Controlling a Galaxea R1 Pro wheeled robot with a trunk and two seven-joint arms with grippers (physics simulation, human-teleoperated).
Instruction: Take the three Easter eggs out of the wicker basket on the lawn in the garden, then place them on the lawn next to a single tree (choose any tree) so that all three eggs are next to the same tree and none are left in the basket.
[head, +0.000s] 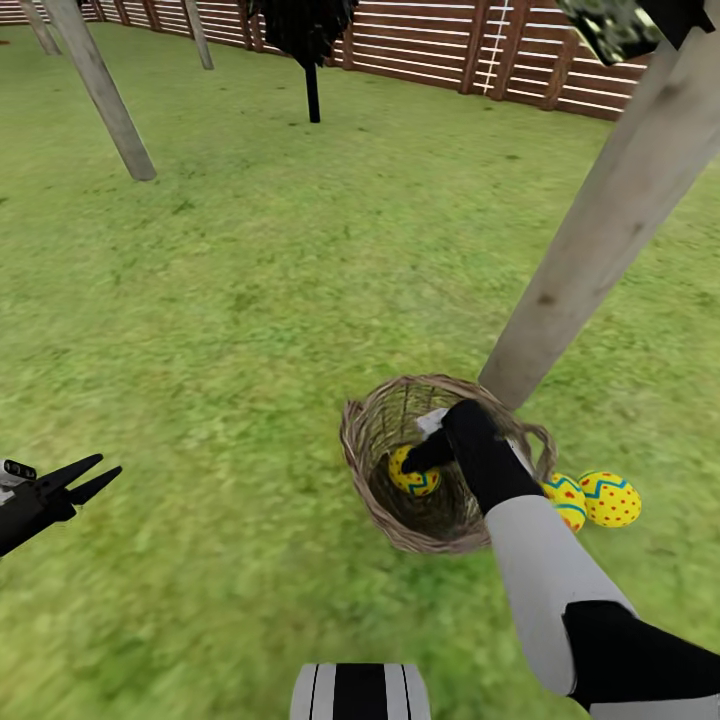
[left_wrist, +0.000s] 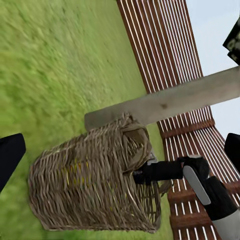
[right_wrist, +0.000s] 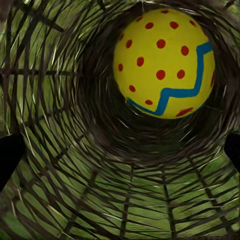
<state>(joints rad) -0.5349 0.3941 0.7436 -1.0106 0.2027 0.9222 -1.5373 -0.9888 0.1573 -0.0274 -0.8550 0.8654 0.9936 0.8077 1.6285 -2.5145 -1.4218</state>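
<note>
R hand (head: 412, 462) reaches into wicker basket (head: 372, 425), spread beside egg (head: 414, 478).

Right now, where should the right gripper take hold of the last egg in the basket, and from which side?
Probably across the middle of the egg, coming straight down through the open mouth of the wicker basket. The woven walls close every side, and the right gripper is already inside, above it.

Two black pointed fingers are seen on the left gripper (head: 95, 478); the right arm (head: 545, 570) is banded pale grey and black.
</note>
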